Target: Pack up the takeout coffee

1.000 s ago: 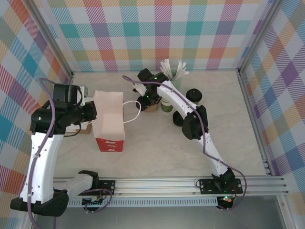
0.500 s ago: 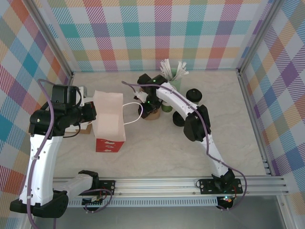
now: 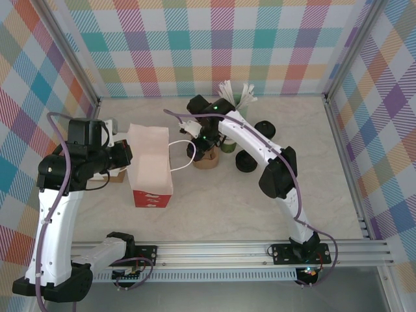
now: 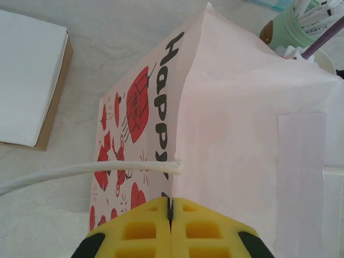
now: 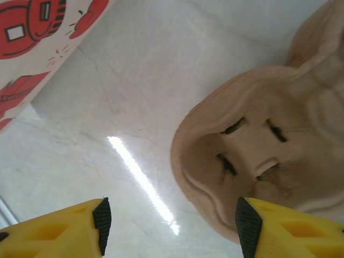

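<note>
Yellow fingers on the left gripper, how do they stand?
— Pressed together, pinching the top edge of the bag. The paper runs straight into the seam between them.
And the bag itself?
— Upright and white, with red drawings and black lettering down one side. Its white cord handle sticks out sideways just ahead of the fingers.
Anything else near that gripper?
— Beyond the bag's far corner is a pale green pot of stirrers. Off to the handle's side lies a flat box, white on top and brown at the edge, apart from the bag.
What about the right gripper?
— Spread wide, with nothing held. Between and ahead of its black tips is pale table and the rim of a brown pulp carrier, closer to one finger than the other. I cannot tell whether that finger touches it.
Where is the coffee?
— On the table to the right gripper's right, past the carrier and apart from it, just beside the right arm. From above, its round black lid is what shows.
And around it?
— A green cup stands close by the right gripper, partly hidden by the arm. Whether it is one cup or a stack I cannot tell. Black lids sit farther right and farther back.
</note>
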`<state>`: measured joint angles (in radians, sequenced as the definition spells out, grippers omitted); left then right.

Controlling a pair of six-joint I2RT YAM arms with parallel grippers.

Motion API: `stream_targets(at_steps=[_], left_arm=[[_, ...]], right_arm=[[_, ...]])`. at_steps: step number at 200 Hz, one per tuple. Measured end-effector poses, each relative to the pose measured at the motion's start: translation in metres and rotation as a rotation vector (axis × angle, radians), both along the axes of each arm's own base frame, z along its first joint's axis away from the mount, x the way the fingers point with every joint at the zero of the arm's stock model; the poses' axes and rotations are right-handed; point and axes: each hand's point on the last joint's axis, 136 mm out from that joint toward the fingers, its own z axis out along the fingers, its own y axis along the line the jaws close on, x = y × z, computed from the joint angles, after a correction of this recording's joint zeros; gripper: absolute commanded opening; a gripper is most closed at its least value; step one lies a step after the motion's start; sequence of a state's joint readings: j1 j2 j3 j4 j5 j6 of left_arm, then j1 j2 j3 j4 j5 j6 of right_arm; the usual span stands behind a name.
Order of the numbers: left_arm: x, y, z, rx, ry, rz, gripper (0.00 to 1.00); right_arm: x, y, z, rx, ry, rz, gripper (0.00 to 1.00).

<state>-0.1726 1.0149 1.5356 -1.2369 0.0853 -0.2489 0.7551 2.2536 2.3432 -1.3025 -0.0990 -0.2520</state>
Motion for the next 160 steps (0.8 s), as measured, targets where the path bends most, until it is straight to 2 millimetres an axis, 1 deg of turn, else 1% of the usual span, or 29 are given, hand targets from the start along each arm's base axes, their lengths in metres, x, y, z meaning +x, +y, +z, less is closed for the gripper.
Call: stream_targets(at_steps=[20,33,49,65,88,106,133,160], left_arm=[[-0.003,-0.001,0.002,-0.019,-0.009,0.006,0.0],[-0.005,-0.002,0.003,-0.031,-0.014,0.006,0.0],[-0.006,-0.004,0.005,-0.047,-0.016,0.0,0.0],[-0.007,-0.006,0.005,-0.063,-0.013,-0.003,0.0],[-0.007,-0.008,0.005,-0.077,-0.01,-0.004,0.0],[-0.008,-0.009,0.005,-0.08,-0.008,-0.007,0.0],[-0.008,-0.01,0.003,-0.084,0.0,-0.011,0.0],[-0.008,-0.011,0.0,-0.09,0.01,-0.014,0.0]], right_arm=[[0.017,0.001,0.005,-0.003,-0.074,0.045,0.7],[0.029,0.001,0.004,-0.012,-0.113,0.07,0.72],[0.04,0.002,-0.004,-0.036,-0.147,0.107,0.76],[0.05,-0.002,-0.018,-0.078,-0.164,0.141,0.8],[0.059,-0.009,-0.038,-0.144,-0.182,0.188,0.82],[0.066,-0.01,-0.047,-0.17,-0.198,0.211,0.82],[0.075,-0.011,-0.052,-0.197,-0.229,0.233,0.82],[0.078,-0.013,-0.054,-0.214,-0.244,0.247,0.82]])
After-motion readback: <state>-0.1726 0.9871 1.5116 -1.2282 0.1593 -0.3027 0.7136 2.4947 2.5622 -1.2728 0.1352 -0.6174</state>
